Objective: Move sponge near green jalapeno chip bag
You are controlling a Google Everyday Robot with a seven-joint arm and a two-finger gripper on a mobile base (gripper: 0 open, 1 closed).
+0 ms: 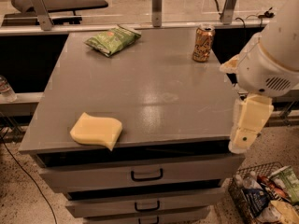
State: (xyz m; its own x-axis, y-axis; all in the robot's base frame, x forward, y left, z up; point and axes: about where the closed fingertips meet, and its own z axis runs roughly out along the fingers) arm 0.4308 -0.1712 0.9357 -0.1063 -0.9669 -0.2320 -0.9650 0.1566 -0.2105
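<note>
The pale yellow sponge [96, 130] lies flat at the front left corner of the grey cabinet top [140, 78]. The green jalapeno chip bag [112, 39] lies at the back left of the same top, far from the sponge. My gripper [248, 125] hangs at the right edge of the cabinet, its cream-yellow body pointing down, well to the right of the sponge and holding nothing that shows.
A gold drink can [203, 43] stands at the back right of the top. A wire basket [266, 197] of mixed snack packets sits on the floor at the lower right. Drawers [147, 175] with handles face front. Metal posts and a rail stand behind the cabinet.
</note>
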